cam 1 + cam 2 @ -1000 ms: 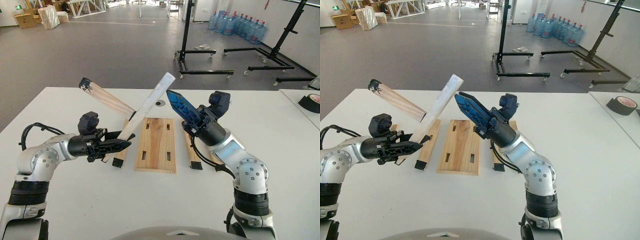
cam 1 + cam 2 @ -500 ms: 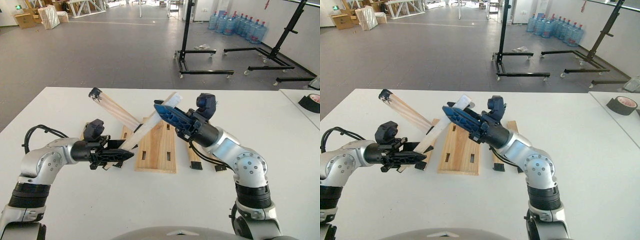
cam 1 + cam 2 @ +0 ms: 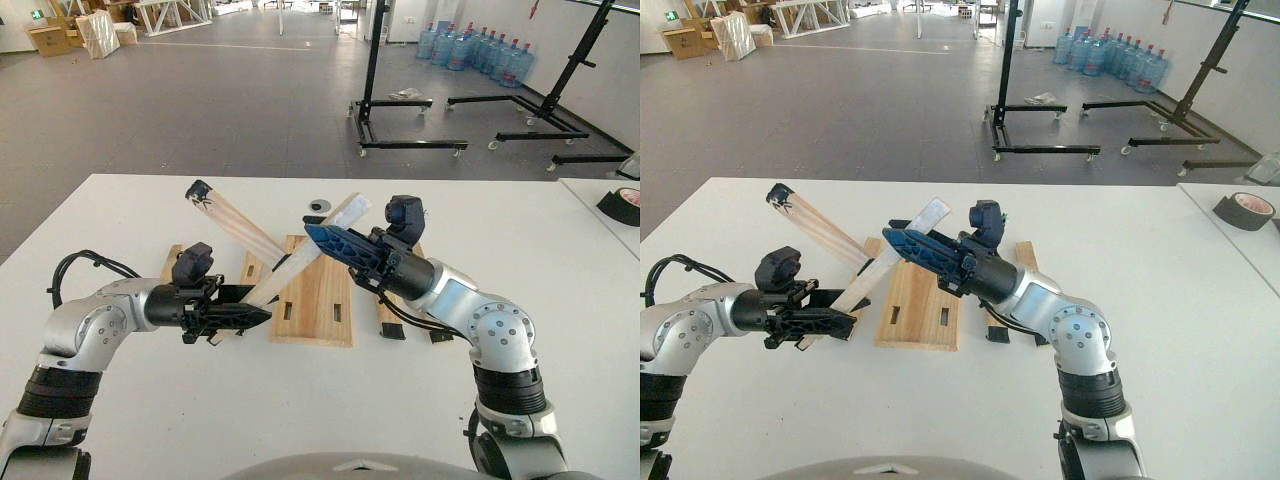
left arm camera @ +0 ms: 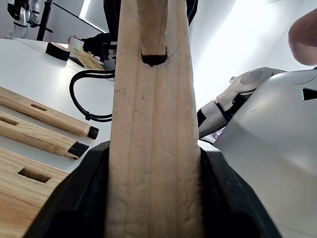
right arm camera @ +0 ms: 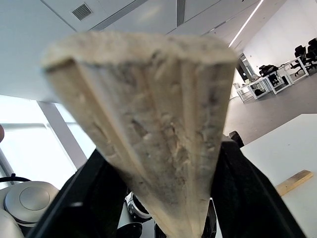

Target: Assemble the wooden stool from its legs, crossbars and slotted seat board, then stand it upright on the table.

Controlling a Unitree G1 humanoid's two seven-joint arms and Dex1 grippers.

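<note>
My left fingers [image 3: 242, 315] and right fingers [image 3: 335, 243] squeeze one pale leg [image 3: 286, 267] between them, just above the seat board [image 3: 312, 318], so next I think its end must go into a slot.

Head stereo pair looks forward and down over the white bench [image 3: 560, 260], eyes just offset sideways, so both share the whole bench plus the grey hall floor [image 3: 200, 100] behind. Left wrist cam sits right up against the pale wooden bar [image 4: 153, 148], sighting along it across the bench. Right wrist cam hugs that bar's rough end, tilted up at the white ceiling [image 5: 148, 15].
</note>
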